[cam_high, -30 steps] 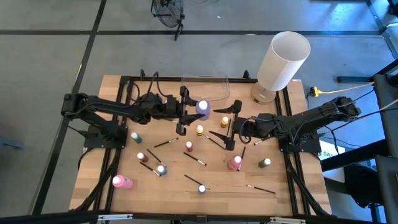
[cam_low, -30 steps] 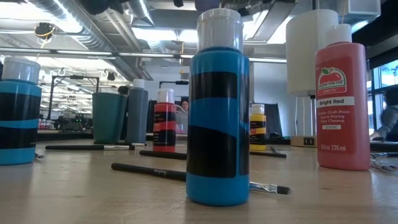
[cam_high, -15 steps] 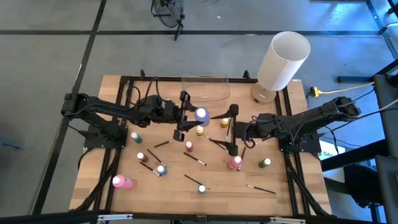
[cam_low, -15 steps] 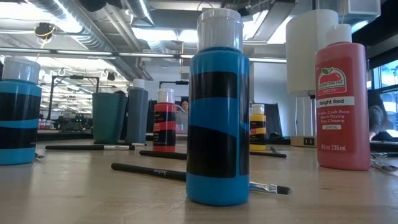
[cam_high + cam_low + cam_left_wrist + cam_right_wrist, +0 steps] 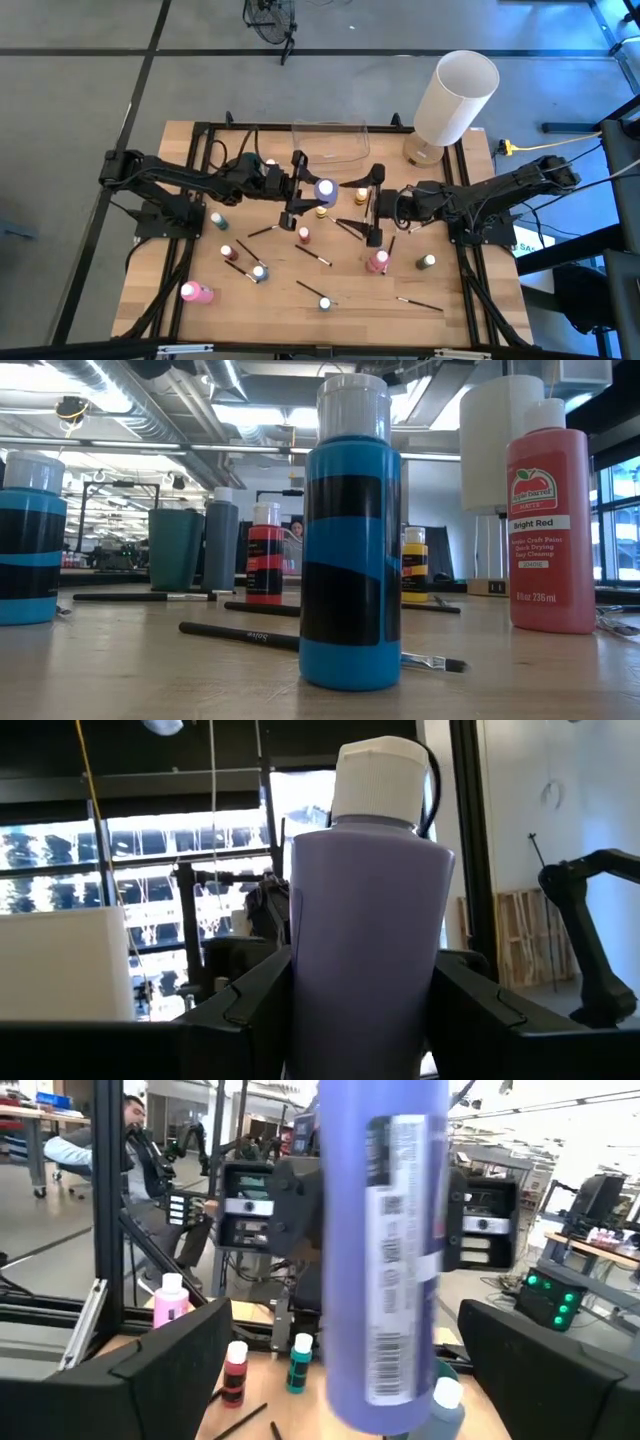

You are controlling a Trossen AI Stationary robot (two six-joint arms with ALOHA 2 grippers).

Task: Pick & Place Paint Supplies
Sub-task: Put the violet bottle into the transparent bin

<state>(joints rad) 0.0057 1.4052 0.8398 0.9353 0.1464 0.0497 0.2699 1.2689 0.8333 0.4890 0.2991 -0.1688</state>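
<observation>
A lilac paint bottle (image 5: 323,189) with a pale cap (image 5: 378,780) hangs above the middle of the table, and my left gripper (image 5: 312,190) is shut on it. My right gripper (image 5: 352,207) stands open a little to the bottle's right, facing it, and touches nothing. In the right wrist view the bottle (image 5: 385,1250) fills the middle, between that gripper's two spread fingers (image 5: 150,1370). Other small bottles stand upright on the wood, among them a yellow one (image 5: 321,210) and a pink one (image 5: 378,262). Thin dark brushes (image 5: 313,256) lie flat between them. My left gripper pinches the lilac bottle's body by its two sides (image 5: 300,1010), around the middle of the bottle, between its two fingers (image 5: 250,1010). The fingers come roughly level from the table's left. The bottle stands upright, cap up, lifted clear of the table.
A clear plastic container (image 5: 330,140) sits at the far middle and a large white cylinder (image 5: 455,95) at the far right. A pink bottle (image 5: 197,292) stands near the left front. In the low view, a blue-and-black bottle (image 5: 350,550) and a red one (image 5: 548,520) stand close.
My left gripper has carried the lilac bottle a little toward the table's near edge, still upright and clear of the wood. My right gripper has turned slightly at the wrist and stayed where it was.
</observation>
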